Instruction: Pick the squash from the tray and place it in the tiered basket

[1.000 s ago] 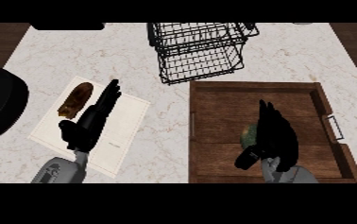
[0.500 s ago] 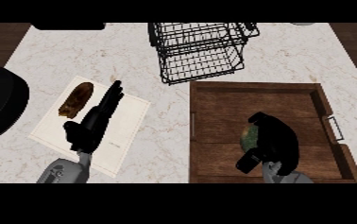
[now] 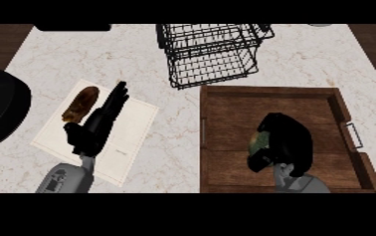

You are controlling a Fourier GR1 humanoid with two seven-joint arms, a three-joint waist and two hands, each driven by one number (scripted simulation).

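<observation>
The green squash (image 3: 257,141) lies in the wooden tray (image 3: 228,110) at the right, mostly hidden under my right hand (image 3: 288,141). That hand's fingers are curled over and round the squash, with only its left side showing. The black wire tiered basket (image 3: 211,53) stands behind the tray at the counter's far middle. My left hand (image 3: 99,123) rests open at the left, fingers straight and pointing away, over a white cloth.
A white cloth (image 3: 136,125) lies on the marble counter at the left with a brown bread loaf (image 3: 80,103) on its far corner. A dark round object (image 3: 11,105) sits at the left edge. The tray has a metal handle (image 3: 355,135) on its right side.
My right hand's fingers have gone from stretched out over the squash to curled down round it. The left hand has barely moved.
</observation>
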